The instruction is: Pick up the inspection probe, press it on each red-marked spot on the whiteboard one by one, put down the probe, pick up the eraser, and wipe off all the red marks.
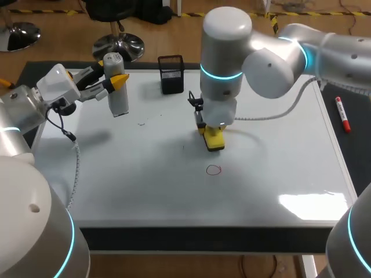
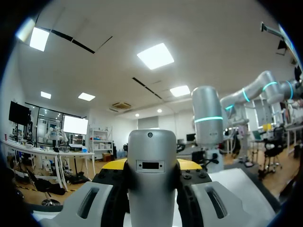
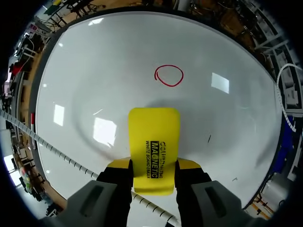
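Whiteboard (image 1: 145, 174) covers most of the worktop (image 1: 352, 152) in the head view, and a single red ring (image 1: 214, 169) is drawn near its middle. Just beyond the red ring, on its far side, the right claw (image 1: 210, 131) points straight down, gripping the yellow eraser (image 1: 215, 141) by its two sides. The eraser's lower end is at the board, short of the ring; whether it presses on the surface I cannot tell. Well to the left of the ring and farther back, the left claw (image 1: 117, 81) is closed on the grey inspection probe (image 1: 118, 97), which it holds upright above the board. A black mesh cup (image 1: 171, 74) stands far behind the ring at the board's back edge. A red marker (image 1: 342, 113) lies well to the ring's right, off the board.

From the left wrist, the probe (image 2: 151, 151) rises between the fingers of the left claw (image 2: 151, 176), pinched from both sides.

From the right wrist, the eraser (image 3: 154, 151) is clamped in the right claw (image 3: 153, 171). Its free end points at the red ring (image 3: 169, 75), which lies ahead of it, apart and unwiped.
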Robot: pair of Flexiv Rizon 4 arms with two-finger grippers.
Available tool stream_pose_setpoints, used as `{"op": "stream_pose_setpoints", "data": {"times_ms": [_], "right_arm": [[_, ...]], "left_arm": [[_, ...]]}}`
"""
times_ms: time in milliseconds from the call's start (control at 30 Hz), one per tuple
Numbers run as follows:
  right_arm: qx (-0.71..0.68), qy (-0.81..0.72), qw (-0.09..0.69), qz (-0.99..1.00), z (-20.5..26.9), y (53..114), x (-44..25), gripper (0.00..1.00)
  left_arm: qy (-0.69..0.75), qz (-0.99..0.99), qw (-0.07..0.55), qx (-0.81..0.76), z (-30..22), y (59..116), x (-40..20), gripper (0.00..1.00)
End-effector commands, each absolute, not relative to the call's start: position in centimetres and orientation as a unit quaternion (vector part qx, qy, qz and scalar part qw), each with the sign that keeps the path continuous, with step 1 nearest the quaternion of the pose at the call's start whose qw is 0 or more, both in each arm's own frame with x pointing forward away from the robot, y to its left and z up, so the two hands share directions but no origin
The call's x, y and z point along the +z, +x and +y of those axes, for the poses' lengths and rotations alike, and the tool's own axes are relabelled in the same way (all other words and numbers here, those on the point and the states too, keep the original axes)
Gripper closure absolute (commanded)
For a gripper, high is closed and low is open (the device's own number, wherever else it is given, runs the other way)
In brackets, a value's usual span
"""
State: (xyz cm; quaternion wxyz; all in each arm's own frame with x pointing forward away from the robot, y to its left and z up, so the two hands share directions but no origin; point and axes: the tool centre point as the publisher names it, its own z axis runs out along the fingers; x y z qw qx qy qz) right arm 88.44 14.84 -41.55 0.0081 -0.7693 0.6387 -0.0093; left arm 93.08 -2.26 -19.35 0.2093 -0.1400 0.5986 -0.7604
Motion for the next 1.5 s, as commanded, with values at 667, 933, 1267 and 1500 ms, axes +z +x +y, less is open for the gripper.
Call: {"op": "stream_pose_setpoints", "data": {"times_ms": [667, 933, 1267, 1500], "right_arm": [[-0.010, -0.772, -0.012, 0.635, 13.9, 88.8, -43.4, 1.00], [-0.008, -0.771, -0.017, 0.637, 13.5, 88.9, -43.7, 1.00], [-0.009, -0.767, -0.028, 0.642, 12.0, 88.8, -44.6, 1.00], [-0.008, -0.756, -0.039, 0.653, 10.3, 88.4, -45.1, 1.00]], "left_arm": [[-0.140, 0.598, 0.211, -0.761, -2.3, 93.1, -19.3, 1.00], [-0.140, 0.598, 0.211, -0.761, -2.3, 93.1, -19.3, 1.00], [-0.140, 0.598, 0.211, -0.761, -2.3, 93.1, -19.3, 1.00], [-0.140, 0.598, 0.211, -0.761, -2.3, 93.1, -19.3, 1.00]]}}
